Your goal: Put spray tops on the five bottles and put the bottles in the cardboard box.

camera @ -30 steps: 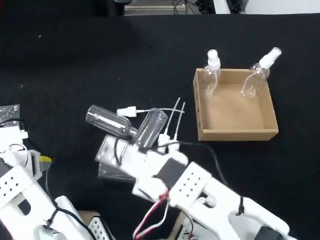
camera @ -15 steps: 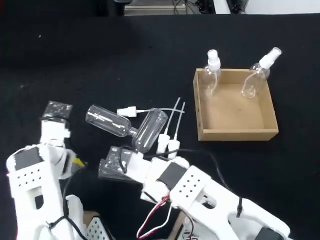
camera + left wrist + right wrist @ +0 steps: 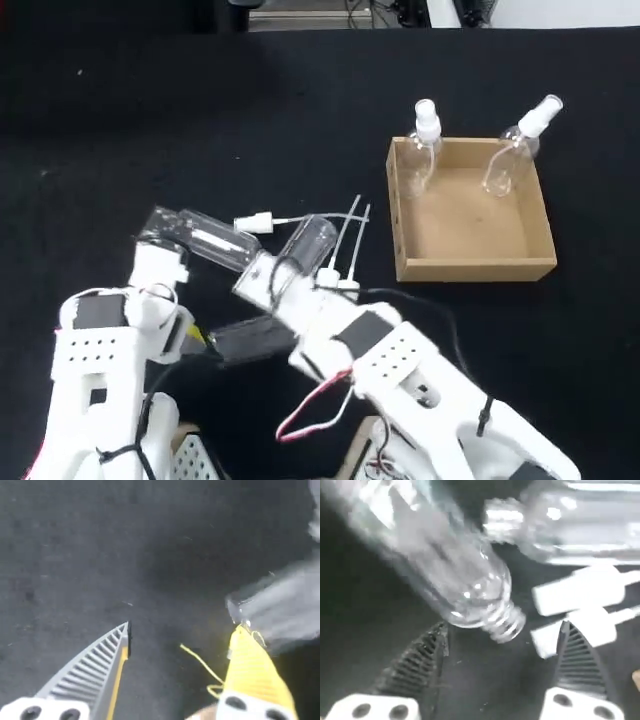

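On the black tabletop (image 3: pixel 120 120) the brown cardboard box (image 3: pixel 470 268) holds two capped bottles (image 3: pixel 424 150), as the high view tells; capping a third looks in hand; the right claw (image 3: pixel 504 626), wide, straddles an uncapped clear plastic bottle (image 3: pixel 465 585) whose neck its wrist view shows, and must close there; the left claw (image 3: pixel 183 627) gapes too; white spray tops (image 3: pixel 577 595) lie near.

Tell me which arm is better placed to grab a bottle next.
Right. The right gripper is open with the neck of an uncapped bottle between its jaws, loose spray tops beside it. The left gripper is open, but the other bottle lies off to one side.
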### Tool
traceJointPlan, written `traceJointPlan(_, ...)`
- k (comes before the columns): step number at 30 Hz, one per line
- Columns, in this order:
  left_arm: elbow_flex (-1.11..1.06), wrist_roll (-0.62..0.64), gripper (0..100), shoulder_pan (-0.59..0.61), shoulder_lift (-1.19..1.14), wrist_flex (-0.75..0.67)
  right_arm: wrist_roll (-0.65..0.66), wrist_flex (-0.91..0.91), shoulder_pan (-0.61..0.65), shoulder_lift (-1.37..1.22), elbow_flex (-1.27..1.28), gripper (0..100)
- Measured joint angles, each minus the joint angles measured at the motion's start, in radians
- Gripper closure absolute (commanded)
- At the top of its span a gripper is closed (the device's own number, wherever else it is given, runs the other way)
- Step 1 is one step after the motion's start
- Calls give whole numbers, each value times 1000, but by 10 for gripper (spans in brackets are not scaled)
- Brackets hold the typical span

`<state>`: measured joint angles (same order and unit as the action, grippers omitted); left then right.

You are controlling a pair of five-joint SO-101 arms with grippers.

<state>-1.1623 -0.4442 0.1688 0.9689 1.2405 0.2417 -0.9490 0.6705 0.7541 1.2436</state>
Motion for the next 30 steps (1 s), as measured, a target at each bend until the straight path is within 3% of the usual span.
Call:
traceJointPlan(9,0,-2,700,-133,0,41,-81,14,-37,0,-3,713)
traceJointPlan(18,0,0,700,-347,0,43,-264,12,-37,0,-69,713)
traceJointPlan(23,0,0,700,-331,0,43,-333,-40,-37,0,-77,713)
traceJointPlan(30,69,-23,700,-149,0,43,-351,-46,-37,0,-104,713)
